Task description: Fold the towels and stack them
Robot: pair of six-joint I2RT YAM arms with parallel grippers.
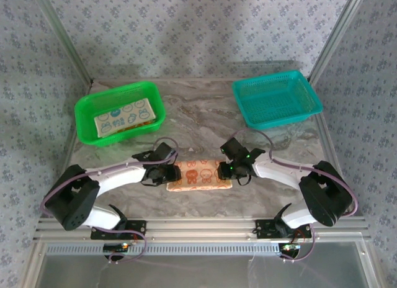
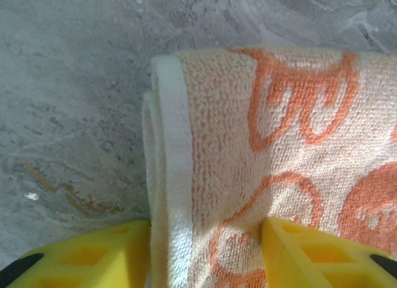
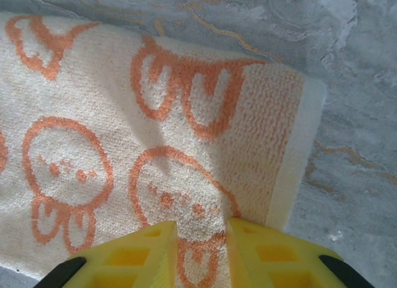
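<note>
A folded peach towel (image 1: 198, 176) with orange bunny prints lies flat on the marble table near the front edge. My left gripper (image 1: 172, 174) is at its left end. In the left wrist view the peach towel (image 2: 279, 126) has its folded white-hemmed edge between the yellow fingers; my left gripper (image 2: 205, 251) stands wide, one finger on the table, the other on the cloth. My right gripper (image 1: 226, 170) is at the right end. In the right wrist view my right gripper (image 3: 201, 251) is narrow, part open over the flat peach towel (image 3: 124, 114). A folded cream towel with teal prints (image 1: 124, 117) lies in the green basket.
The green mesh basket (image 1: 84, 108) stands at the back left and a teal mesh basket (image 1: 277, 100) at the back right. Marble table (image 1: 198, 114) lies bare between them. Patterned walls and metal frame rails enclose the table.
</note>
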